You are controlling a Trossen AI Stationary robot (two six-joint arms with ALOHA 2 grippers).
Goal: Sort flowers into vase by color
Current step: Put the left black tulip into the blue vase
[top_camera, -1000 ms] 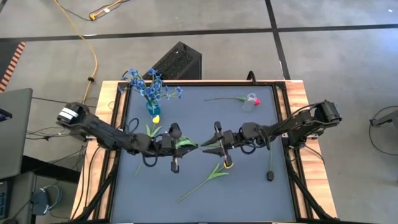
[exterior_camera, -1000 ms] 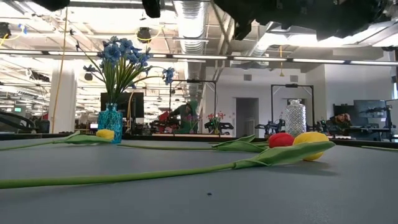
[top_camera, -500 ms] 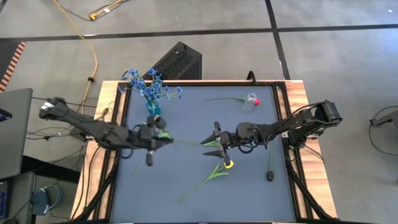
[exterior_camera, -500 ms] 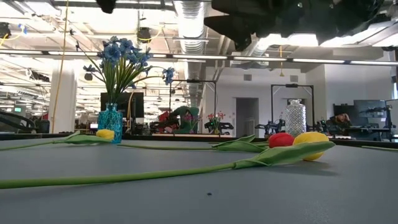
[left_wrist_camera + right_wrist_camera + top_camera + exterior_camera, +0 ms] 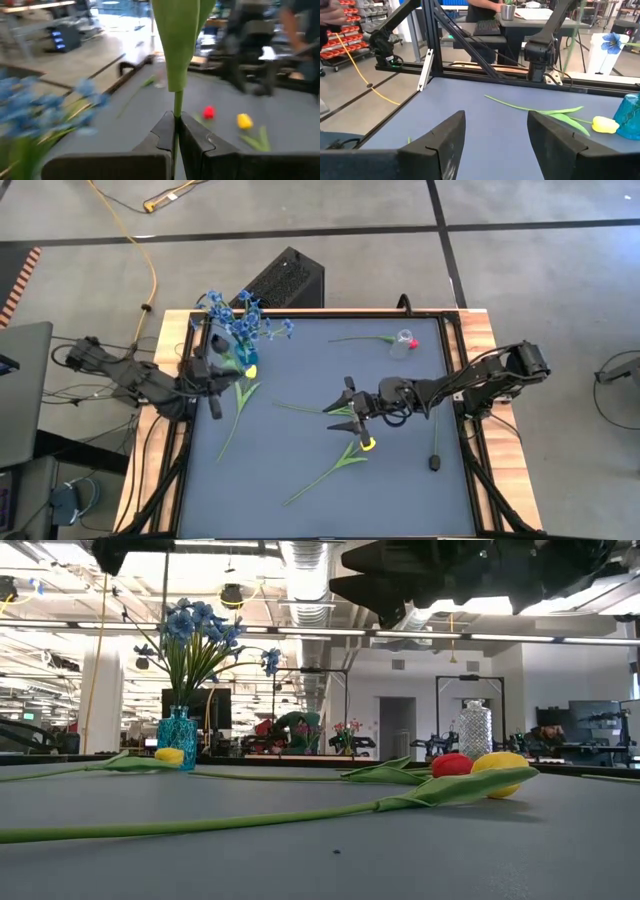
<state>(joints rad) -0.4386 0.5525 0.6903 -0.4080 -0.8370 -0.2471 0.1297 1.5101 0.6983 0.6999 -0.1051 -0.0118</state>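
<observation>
My left gripper [image 5: 222, 372] [image 5: 175, 125] hangs at the table's left edge beside the blue vase [image 5: 245, 356] of blue flowers [image 5: 195, 625], shut on a green stem whose blossom is out of view. My right gripper [image 5: 343, 409] [image 5: 495, 135] hovers open at the table's middle, above the head end of a red tulip [image 5: 452, 764] lying flat. One yellow tulip [image 5: 367, 444] lies just nearer. Another yellow tulip [image 5: 250, 370] lies with its head by the blue vase. A second red tulip [image 5: 412, 343] lies by the clear vase [image 5: 402, 344]. My left gripper pinches a thin green stem [image 5: 177, 104] between its two shut fingers, just below a broad leaf [image 5: 180, 40]. The fingers come at it about level, across the stem. The stem stands up from the fingers, clear of the table; its head lies outside the frame.
A black box [image 5: 285, 280] stands on the floor behind the table's far edge. A small dark object [image 5: 435, 462] lies on the mat near the right rail. Bare mat stretches along the near edge [image 5: 400, 500]. People sit at desks far behind the table [image 5: 548, 735].
My left gripper, shut, has drawn back from the table's middle toward the left edge and the far side, rising a little, and now hangs beside the blue vase. The red tulip's stem on the mat stays where it lay.
</observation>
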